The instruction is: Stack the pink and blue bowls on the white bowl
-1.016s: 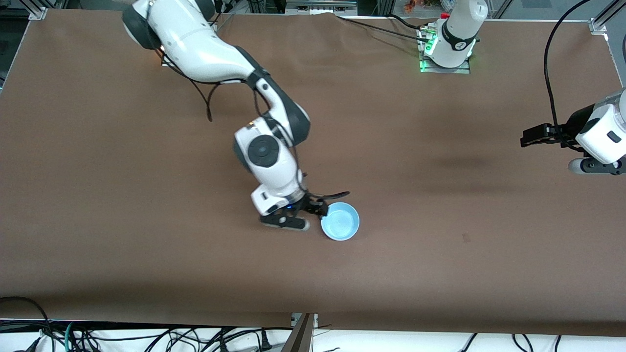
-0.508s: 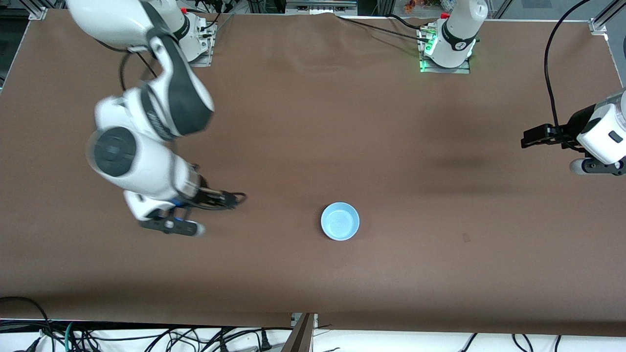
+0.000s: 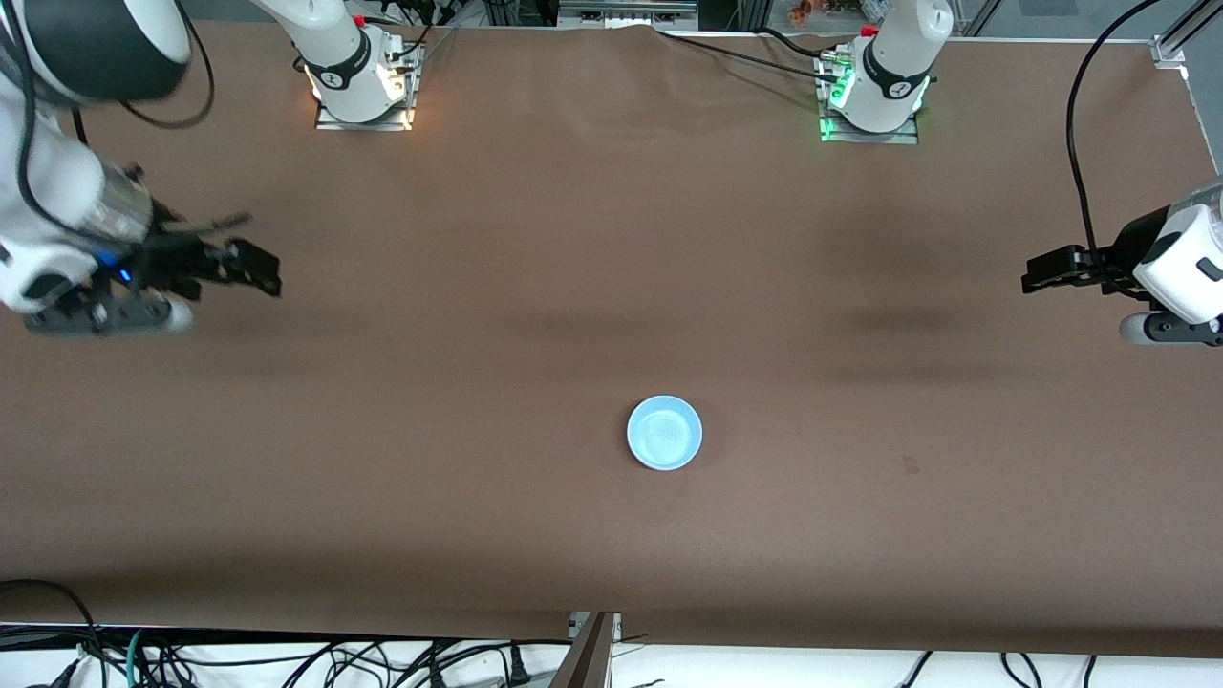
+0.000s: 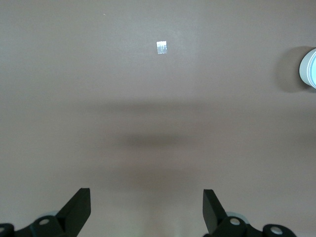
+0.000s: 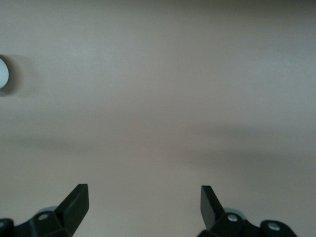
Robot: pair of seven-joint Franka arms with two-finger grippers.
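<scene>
A light blue bowl (image 3: 664, 433) sits upright on the brown table (image 3: 611, 239), about mid-table and toward the front camera. Its edge also shows in the left wrist view (image 4: 310, 68) and in the right wrist view (image 5: 2, 74). The pink bowl and the white bowl are hidden or out of view. My right gripper (image 3: 256, 268) is open and empty over the table's right-arm end, well away from the bowl. My left gripper (image 3: 1036, 275) is open and empty over the left-arm end, where that arm waits. Both wrist views show spread fingertips (image 4: 79, 207) (image 5: 78, 202) over bare table.
The two arm bases (image 3: 358, 81) (image 3: 874, 91) stand along the table's edge farthest from the front camera. A small pale tape mark (image 4: 162, 47) lies on the table toward the left arm's end. Cables (image 3: 287, 659) hang below the table's edge nearest the front camera.
My right arm has swung away from the blue bowl to its own end of the table, with its gripper empty. The bowl stayed in place. The left arm barely moved.
</scene>
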